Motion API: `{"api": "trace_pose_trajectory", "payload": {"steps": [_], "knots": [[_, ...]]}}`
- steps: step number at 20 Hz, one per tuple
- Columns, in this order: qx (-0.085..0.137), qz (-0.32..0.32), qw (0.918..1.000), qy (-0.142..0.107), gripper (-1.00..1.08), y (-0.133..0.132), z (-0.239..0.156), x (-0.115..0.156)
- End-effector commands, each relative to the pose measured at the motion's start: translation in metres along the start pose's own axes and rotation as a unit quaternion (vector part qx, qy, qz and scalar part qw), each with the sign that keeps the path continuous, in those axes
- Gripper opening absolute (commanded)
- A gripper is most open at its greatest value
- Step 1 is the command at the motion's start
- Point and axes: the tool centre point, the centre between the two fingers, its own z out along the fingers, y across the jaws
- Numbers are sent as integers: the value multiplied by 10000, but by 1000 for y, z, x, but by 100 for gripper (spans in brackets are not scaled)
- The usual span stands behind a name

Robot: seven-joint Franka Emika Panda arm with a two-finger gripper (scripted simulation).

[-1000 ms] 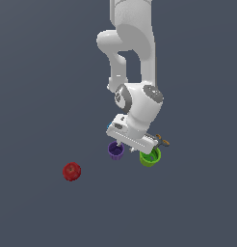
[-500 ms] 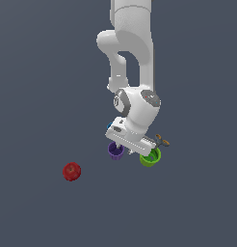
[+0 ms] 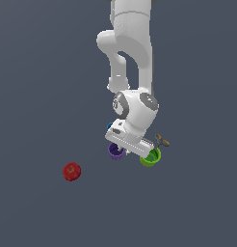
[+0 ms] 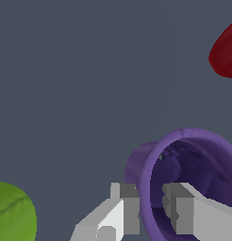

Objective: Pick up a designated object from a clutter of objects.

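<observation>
The purple ribbed cup (image 3: 115, 151) stands on the floor just under the arm's white hand. In the wrist view the purple cup (image 4: 188, 179) fills the lower right of the frame and I look into its opening. My gripper (image 4: 151, 212) straddles its near wall, one finger outside and one inside, with the jaws drawn close against the wall. In the exterior view the gripper (image 3: 123, 147) is mostly hidden under the hand. The cup still rests at floor level.
A lime-green cup (image 3: 150, 157) stands right beside the purple one on the exterior view's right; it also shows in the wrist view (image 4: 12, 212). A small blue cup (image 3: 111, 126) peeks out behind the hand. An orange-grey tool (image 3: 162, 141) lies by the green cup. A red apple (image 3: 71, 171) sits apart on the exterior view's left.
The hand has come down a little onto the purple cup. The cups, apple and tool have not moved.
</observation>
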Motion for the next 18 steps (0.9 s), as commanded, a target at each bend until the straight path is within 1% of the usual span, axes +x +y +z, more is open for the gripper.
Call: {"api": "trace_pose_trajectory", "payload": {"steps": [1,10,14,18], "knots": [[-1,-1,10000,0,-100,0,0,0],[2,2,10000,2,-100,-1,-5,0],[2,2,10000,2,-100,-6,-19,-1],[3,3,10000,0,-100,-13,-43,-2]]}}
